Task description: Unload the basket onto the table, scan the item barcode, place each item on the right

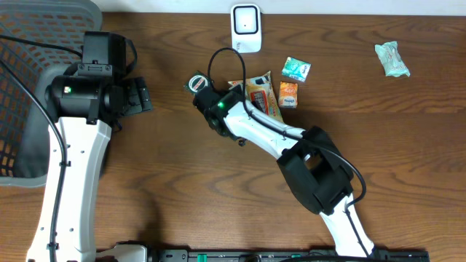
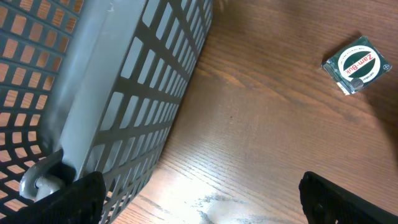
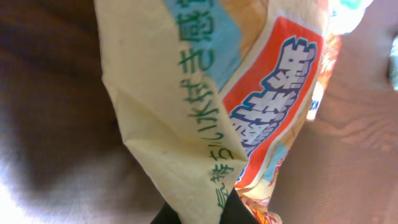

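On the dark brown wooden table (image 1: 182, 175), the white barcode scanner on its stand (image 1: 246, 28) sits at twelve o'clock near the far edge. Just below it, slightly toward one o'clock of centre, lies the pale yellow crinkled plastic snack packet with an orange-red label (image 1: 261, 93). The right gripper (image 1: 234, 96) reaches to the packet's nine o'clock edge; its wrist view is filled by the yellow wrapper (image 3: 186, 124), whose lower end runs down between the dark fingertips (image 3: 163, 216) at the bottom of the frame. The jaws are pressed together, pinching the packet's edge.

Beside the packet at three o'clock lies a small orange sachet (image 1: 289, 94), and toward one o'clock of it a small green-and-white sachet (image 1: 296, 69). A crumpled pale green wrapper (image 1: 392, 59) lies well apart at two o'clock near the far edge. A small square green-and-white packet (image 1: 196, 82) rests just beside the right arm at its ten o'clock; the left wrist view shows it too (image 2: 357, 65).

The left gripper (image 1: 142, 97) hangs at nine o'clock, next to the grey plastic lattice basket (image 1: 29, 87), its black fingers (image 2: 74, 199) spread wide and holding nothing. The basket wall (image 2: 112, 93) fills the left half of that wrist view.
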Tool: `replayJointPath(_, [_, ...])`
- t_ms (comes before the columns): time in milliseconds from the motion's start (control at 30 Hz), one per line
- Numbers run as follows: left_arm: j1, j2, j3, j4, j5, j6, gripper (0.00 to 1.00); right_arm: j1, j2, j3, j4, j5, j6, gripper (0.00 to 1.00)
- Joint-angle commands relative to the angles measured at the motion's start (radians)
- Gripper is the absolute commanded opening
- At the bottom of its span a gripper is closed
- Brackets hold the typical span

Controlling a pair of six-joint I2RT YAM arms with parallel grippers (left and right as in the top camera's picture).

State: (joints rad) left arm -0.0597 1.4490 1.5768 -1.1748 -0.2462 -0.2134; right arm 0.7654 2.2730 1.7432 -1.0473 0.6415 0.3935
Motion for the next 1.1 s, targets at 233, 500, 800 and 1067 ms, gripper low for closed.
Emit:
replayJointPath(233, [0.005,-0.007,0.009,-0.003,-0.017,-0.006,0.98,-0.172,-0.126,0.188,-0.08,-0.785,-0.256,0.01])
replayJointPath(500, [0.005,-0.007,0.009,-0.003,-0.017,-0.006,0.98,-0.345,-0.153,0.145,-0.089,-1.504,-0.531,0.02])
replayJointPath(800, [0.005,-0.007,0.009,-0.003,-0.017,-0.006,0.98,-0.467,-0.15,-0.139,0.08,-1.875,-0.589,0.01])
replayJointPath(1067, [0.005,-0.007,0.009,-0.003,-0.017,-0.006,0.98,-0.545,-0.159,-0.201,0.075,-1.492,-0.431,0.01])
